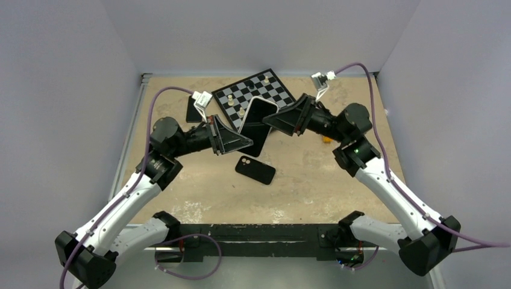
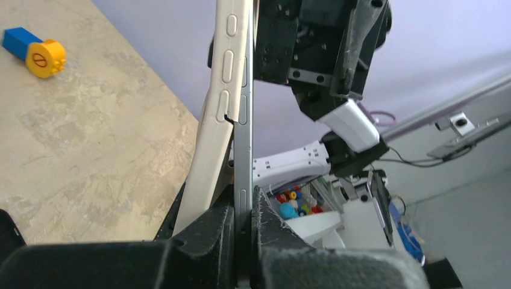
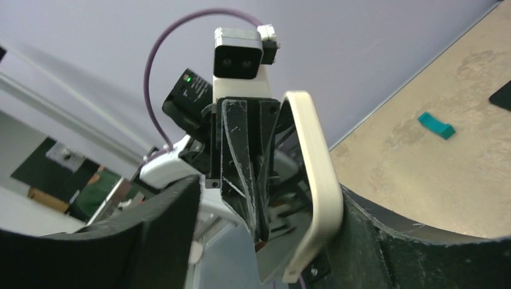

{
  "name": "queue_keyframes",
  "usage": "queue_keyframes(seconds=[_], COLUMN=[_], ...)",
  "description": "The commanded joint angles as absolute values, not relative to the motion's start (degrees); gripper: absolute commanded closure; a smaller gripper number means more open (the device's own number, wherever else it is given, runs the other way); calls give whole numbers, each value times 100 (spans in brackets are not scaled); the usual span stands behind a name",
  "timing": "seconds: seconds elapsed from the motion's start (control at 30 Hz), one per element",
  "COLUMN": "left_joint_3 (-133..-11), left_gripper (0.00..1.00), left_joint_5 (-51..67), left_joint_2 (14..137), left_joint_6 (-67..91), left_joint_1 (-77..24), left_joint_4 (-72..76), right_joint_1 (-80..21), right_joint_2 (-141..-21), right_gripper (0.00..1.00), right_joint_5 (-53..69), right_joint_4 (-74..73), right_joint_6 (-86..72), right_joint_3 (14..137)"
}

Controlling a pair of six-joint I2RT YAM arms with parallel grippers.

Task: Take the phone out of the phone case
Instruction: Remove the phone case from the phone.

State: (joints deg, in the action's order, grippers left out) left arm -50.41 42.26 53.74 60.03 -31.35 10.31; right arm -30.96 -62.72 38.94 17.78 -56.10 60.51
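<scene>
The phone (image 1: 256, 117) has a black screen and a silver edge. It is held off the table, over the chessboard, between both arms. My left gripper (image 1: 244, 139) is shut on its silver edge (image 2: 243, 120), jaws tight on both faces (image 2: 244, 211). The phone case around it is cream-white, not black (image 2: 212, 126). It has come off the phone's edge along one side and splays away towards my jaws. My right gripper (image 1: 269, 120) stands wide open (image 3: 271, 198). The case's rounded end rim (image 3: 316, 180) lies against one of its fingers; the other finger is apart from it.
A black phone-sized shell with round camera holes (image 1: 255, 170) lies flat on the table below the held phone. The chessboard (image 1: 283, 90) with a few pieces sits at the back. A dark flat item (image 1: 193, 111) lies far left. A blue-orange toy (image 2: 33, 51) and a teal piece (image 3: 437, 125) lie on the table.
</scene>
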Motion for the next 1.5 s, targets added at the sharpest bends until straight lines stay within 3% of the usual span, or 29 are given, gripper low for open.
queue_keyframes(seconds=[0.0, 0.17, 0.53, 1.47], left_joint_3=[-5245, -5238, -4941, -4722], left_gripper=[100, 100, 100, 100], left_joint_5=[3260, 2771, 2427, 2410], left_joint_2=[4914, 4567, 4644, 4613], left_joint_6=[6424, 6708, 7832, 8097], left_joint_1=[-3039, -3001, -2917, -2913], left_joint_4=[1019, 726, 1688, 2143], right_joint_1=[-2927, -2964, -3758, -4006], right_joint_2=[-5558, -5416, -5975, -6363], right_gripper=[25, 28, 60, 64], right_joint_5=[2830, 2908, 3092, 3046], right_joint_4=[2652, 3948, 4578, 5280], right_joint_6=[-6336, -6815, -6799, -6895], right_joint_3=[5145, 4303, 4236, 3929])
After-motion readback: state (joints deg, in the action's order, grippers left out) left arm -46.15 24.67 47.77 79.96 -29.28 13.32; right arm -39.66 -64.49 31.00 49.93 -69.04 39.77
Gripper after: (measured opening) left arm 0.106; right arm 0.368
